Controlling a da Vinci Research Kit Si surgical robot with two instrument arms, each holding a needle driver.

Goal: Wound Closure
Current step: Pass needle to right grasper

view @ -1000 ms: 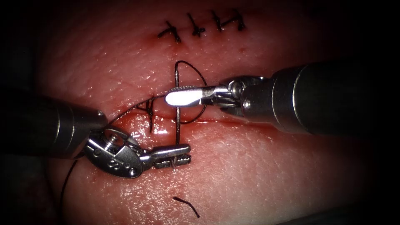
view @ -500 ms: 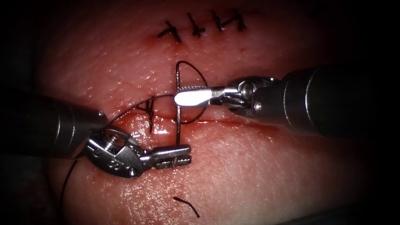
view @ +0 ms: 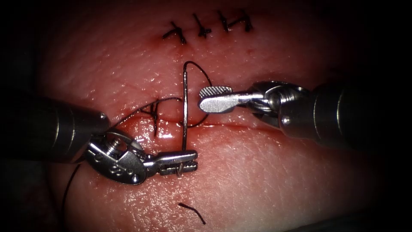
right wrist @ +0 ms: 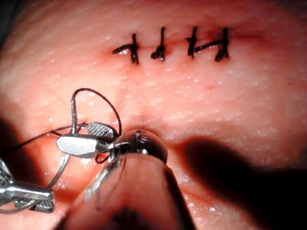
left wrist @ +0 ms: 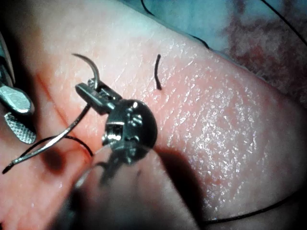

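The curved needle [view: 185, 111] stands free of the tissue [view: 266, 180], spanning the cut [view: 240, 125] from its far side to its near side. My left tool [view: 194, 160] is shut on the needle close to its pointed end, just on the near side of the cut; the left wrist view shows this grip [left wrist: 81, 88], with the needle [left wrist: 57, 139] bare of tissue. My right tool [view: 201, 98] sits just right of the needle's shaft, jaws open, holding nothing [right wrist: 76, 135]. Black thread [view: 205, 76] loops from the needle's blunt end down toward the cut.
One stitch [view: 154, 117] crosses the cut left of the needle. A row of several finished stitches [view: 206, 28] lies at the far side. A cut end of thread [view: 192, 212] rests on the near tissue. Red fluid [view: 167, 134] lines the cut.
My right tool has let go of the needle's shaft and drawn back to the right with its jaws open. The left tool keeps its hold; the needle stands slightly straighter.
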